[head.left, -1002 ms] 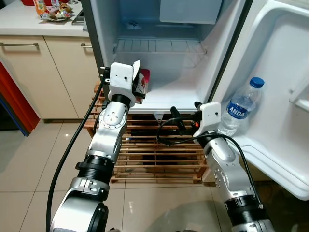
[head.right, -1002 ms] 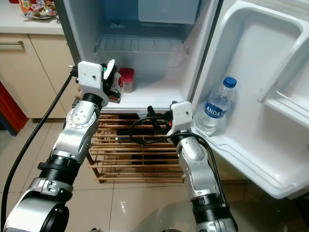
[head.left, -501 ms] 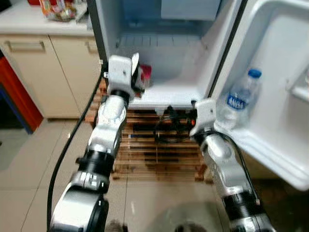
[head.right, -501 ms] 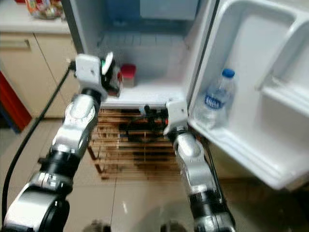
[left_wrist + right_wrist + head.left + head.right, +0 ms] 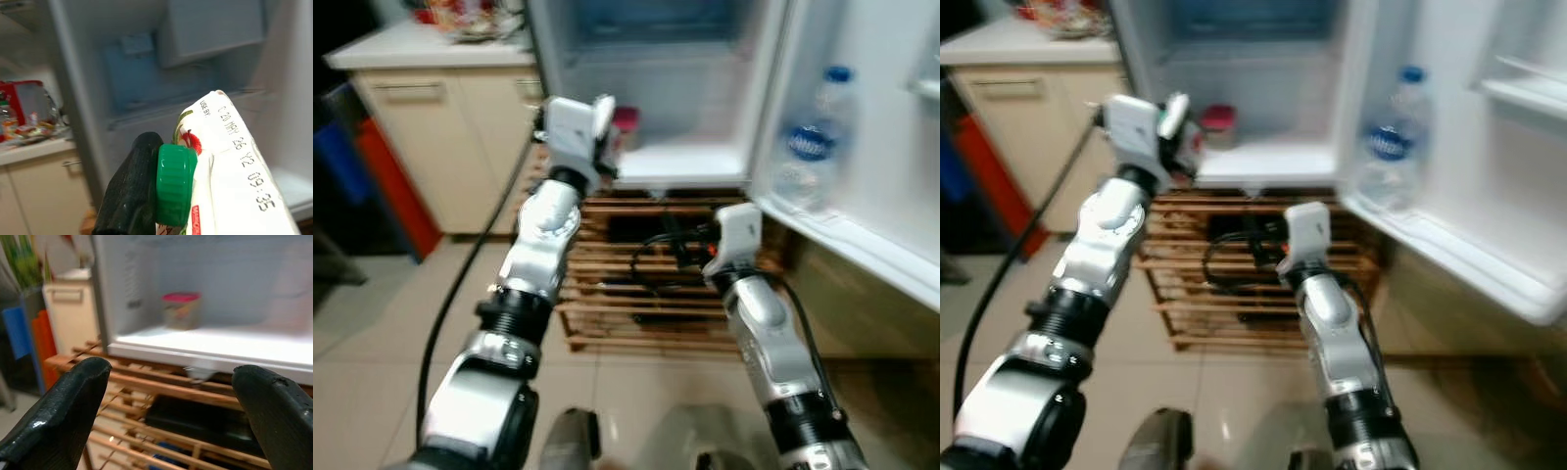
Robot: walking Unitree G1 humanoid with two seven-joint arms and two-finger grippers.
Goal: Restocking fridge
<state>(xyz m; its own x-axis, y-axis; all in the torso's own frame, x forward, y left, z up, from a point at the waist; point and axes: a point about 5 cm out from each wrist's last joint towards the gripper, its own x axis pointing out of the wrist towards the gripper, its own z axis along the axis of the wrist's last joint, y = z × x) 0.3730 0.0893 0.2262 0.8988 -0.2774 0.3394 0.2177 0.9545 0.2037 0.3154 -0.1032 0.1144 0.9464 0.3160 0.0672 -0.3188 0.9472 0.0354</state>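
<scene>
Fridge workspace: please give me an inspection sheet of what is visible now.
Surface: white fridge shelf, mostly bare.
Job's things: carton with green cap in left pincer; red-lidded container on the shelf; water bottle in the door shelf.
Clutter: packets on the counter, blurred.
Grippers: left pincer shut on carton; right pincer open, holding nothing.
Cables: black cable along left arm.
Surroundings: wooden rack under fridge; cabinets.
</scene>
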